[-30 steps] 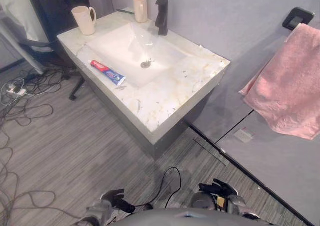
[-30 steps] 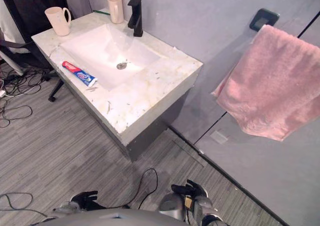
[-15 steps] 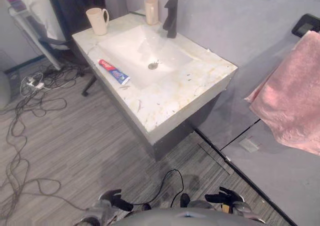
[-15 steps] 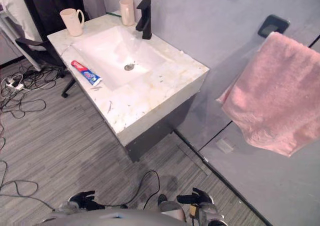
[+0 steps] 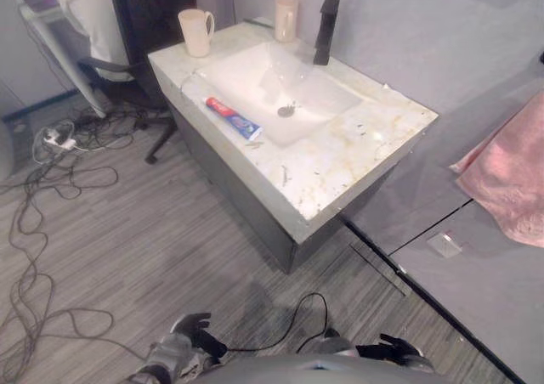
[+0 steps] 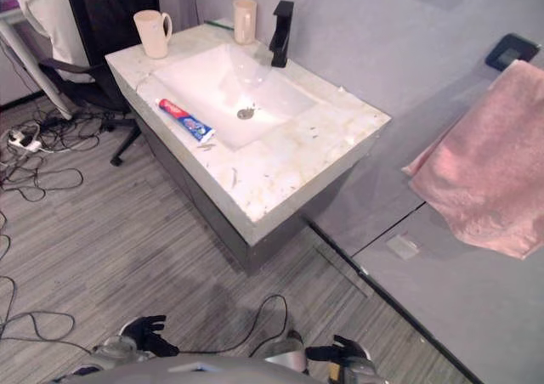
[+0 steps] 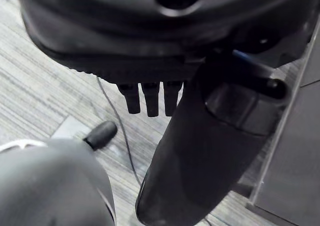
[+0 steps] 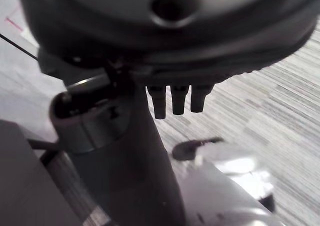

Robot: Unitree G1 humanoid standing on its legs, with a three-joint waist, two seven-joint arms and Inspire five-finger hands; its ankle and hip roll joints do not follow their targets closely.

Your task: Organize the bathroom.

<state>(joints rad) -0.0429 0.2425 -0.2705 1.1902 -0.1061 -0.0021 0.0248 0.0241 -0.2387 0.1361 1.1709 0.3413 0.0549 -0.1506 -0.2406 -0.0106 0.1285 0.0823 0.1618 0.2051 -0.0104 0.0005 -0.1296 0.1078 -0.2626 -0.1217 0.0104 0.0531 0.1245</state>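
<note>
A red, white and blue toothpaste tube [image 5: 232, 118] lies on the front rim of the marble sink counter [image 5: 340, 159], beside the white basin [image 5: 255, 82]. A cream mug [image 5: 195, 32] stands at the counter's far left corner. A cream tumbler [image 5: 286, 19] stands next to the black faucet [image 5: 324, 31]. A pink towel [image 6: 484, 172] hangs on the wall to the right. My left hand [image 5: 191, 329] and right hand [image 5: 391, 350] hang low over the floor, well short of the counter. Both are open, with relaxed fingers [image 7: 150, 98] holding nothing.
A black office chair [image 5: 144, 19] stands behind the counter's left end. Loose cables [image 5: 42, 189] and a power strip [image 5: 55, 135] lie on the grey plank floor at the left. A grey wall runs behind and to the right of the sink.
The whole picture has shifted, so the camera has moved; the counter now sits further right. The things on the counter stay put. Both hands remain low and hold nothing.
</note>
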